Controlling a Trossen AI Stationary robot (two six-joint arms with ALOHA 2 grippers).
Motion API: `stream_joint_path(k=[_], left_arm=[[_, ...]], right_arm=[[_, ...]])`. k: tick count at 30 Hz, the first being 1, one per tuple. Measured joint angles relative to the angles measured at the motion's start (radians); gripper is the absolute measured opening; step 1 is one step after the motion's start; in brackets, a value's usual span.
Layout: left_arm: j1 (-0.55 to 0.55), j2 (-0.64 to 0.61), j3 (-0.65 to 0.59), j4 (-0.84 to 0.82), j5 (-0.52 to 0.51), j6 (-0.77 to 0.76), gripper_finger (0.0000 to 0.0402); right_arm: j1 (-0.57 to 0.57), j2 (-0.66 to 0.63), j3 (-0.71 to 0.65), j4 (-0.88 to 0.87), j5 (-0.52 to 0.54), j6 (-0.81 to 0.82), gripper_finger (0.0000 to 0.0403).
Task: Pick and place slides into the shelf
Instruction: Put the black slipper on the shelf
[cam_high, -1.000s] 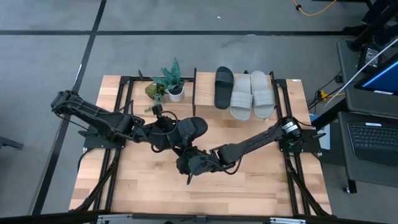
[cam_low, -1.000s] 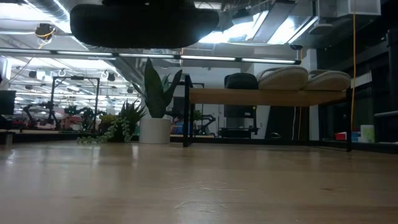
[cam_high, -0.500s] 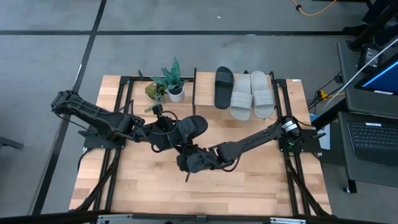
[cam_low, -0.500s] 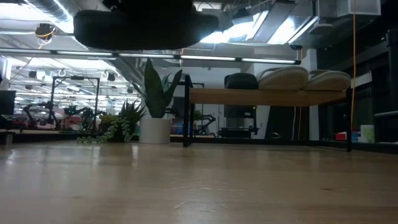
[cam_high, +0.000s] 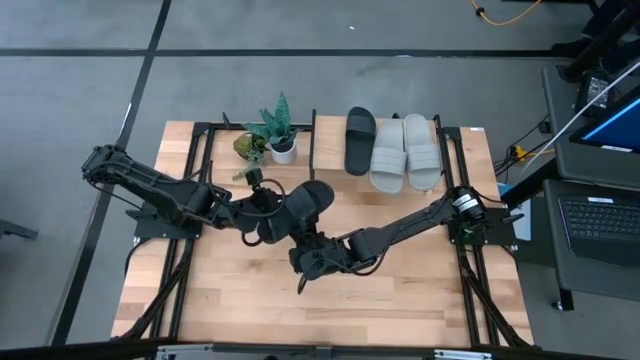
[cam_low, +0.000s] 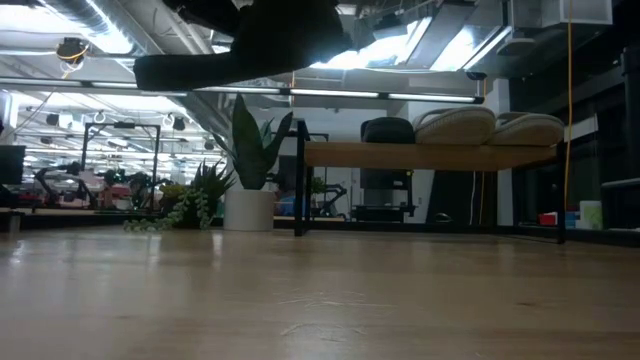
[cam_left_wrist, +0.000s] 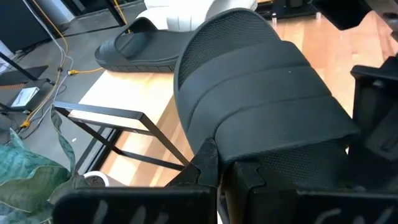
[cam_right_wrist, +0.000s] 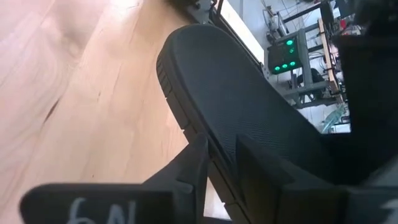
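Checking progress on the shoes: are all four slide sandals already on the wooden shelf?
No, only three sit on the light wood shelf; the fourth, a black slide sandal, is held above the table.

Beyond my wooden table (cam_high: 230, 300): grey floor (cam_high: 300, 80) with dark lines, a laptop desk (cam_high: 600, 225), bright ceiling lights (cam_low: 420, 97) overhead.

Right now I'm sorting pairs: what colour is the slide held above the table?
Black slide, clearest in the left wrist view.
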Motion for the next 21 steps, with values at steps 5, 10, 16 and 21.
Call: stream_joint_path(k=[5,10,16,21], left_arm=[[-0.005,-0.016,0.0,0.002,0.008,0.007,0.0],[-0.008,-0.032,0.0,0.002,0.013,0.014,0.0],[-0.008,-0.049,0.0,0.002,0.016,0.016,0.0],[-0.008,-0.049,0.0,0.002,0.016,0.016,0.0]], right_arm=[[0.0,0.0,0.001,-0.012,0.004,-0.002,0.0087],[-0.001,-0.001,0.001,-0.056,0.01,0.0,0.0088],[-0.002,-0.002,0.002,-0.062,0.012,0.001,0.0077],[-0.002,-0.002,0.002,-0.062,0.007,0.002,0.0014]])
